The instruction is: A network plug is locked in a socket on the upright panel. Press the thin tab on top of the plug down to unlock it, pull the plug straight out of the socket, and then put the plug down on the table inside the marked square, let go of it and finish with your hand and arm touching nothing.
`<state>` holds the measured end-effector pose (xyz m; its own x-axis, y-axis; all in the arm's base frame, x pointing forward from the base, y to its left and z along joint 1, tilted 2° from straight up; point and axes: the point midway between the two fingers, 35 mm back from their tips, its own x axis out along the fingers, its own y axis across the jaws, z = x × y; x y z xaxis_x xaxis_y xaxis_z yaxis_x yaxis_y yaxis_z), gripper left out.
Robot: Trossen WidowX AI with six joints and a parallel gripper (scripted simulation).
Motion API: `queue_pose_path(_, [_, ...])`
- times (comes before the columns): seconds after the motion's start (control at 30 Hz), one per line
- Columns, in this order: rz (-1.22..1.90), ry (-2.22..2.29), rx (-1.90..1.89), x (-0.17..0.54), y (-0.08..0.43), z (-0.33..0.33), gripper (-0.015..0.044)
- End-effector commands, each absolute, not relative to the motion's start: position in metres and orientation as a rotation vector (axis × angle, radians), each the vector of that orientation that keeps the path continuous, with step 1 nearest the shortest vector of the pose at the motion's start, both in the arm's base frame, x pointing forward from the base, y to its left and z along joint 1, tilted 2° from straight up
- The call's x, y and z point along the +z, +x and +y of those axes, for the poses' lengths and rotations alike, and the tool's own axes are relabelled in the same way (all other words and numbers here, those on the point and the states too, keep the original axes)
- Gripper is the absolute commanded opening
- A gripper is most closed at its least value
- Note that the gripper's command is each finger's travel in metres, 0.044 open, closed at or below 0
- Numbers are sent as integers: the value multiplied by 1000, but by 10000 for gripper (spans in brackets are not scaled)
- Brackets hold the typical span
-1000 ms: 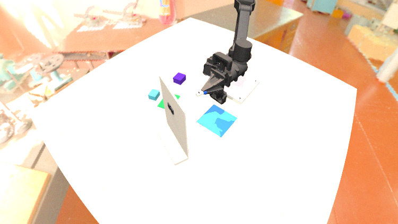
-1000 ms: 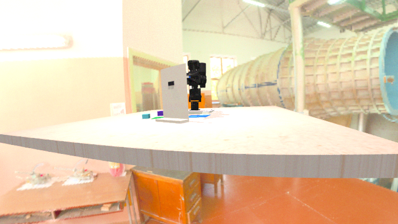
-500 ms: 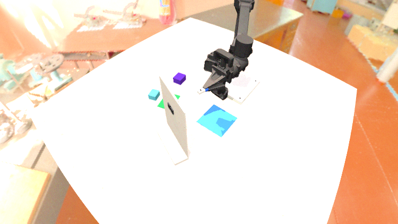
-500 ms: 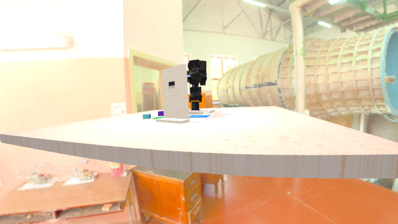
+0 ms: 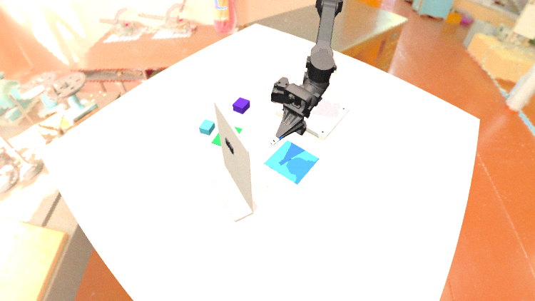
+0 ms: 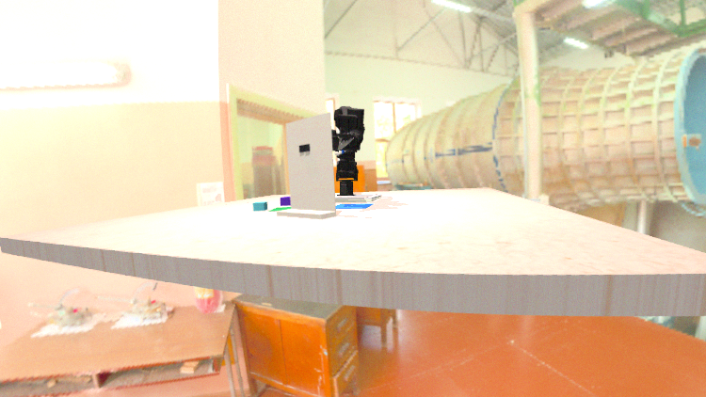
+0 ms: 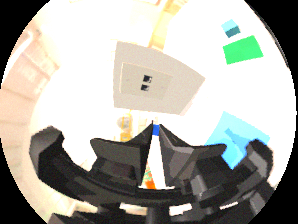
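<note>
My gripper (image 5: 280,138) (image 7: 156,125) is shut on the plug, in the air between the panel and the arm's base. The plug (image 5: 275,141) (image 7: 156,131) shows its white front end beyond the fingertips, and a bit of blue shows between the fingers in the wrist view. The upright panel (image 5: 239,164) (image 6: 312,180) (image 7: 186,85) stands apart from the plug. Its two dark socket openings (image 7: 147,78) (image 7: 145,88) are empty. A flat blue square (image 5: 274,160) (image 6: 354,206) (image 7: 227,121) lies on the table near the gripper, with a shadow on it. The thin tab cannot be made out.
A flat green patch (image 5: 217,140) (image 7: 242,50) lies partly behind the panel in the top view. A cyan block (image 5: 207,127) (image 6: 259,205) (image 7: 230,29) and a purple block (image 5: 241,105) (image 6: 284,200) stand near it. A white plate (image 5: 334,118) lies beneath the arm.
</note>
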<state>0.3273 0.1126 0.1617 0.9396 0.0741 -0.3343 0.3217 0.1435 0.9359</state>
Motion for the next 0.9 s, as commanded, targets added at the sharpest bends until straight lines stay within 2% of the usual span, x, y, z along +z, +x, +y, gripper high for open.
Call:
queue_pose_path(0.0, [433,1387,-208,152,325,114,0])
queue_pose_path(0.87, [1024,1257,-422,94,265,111,0])
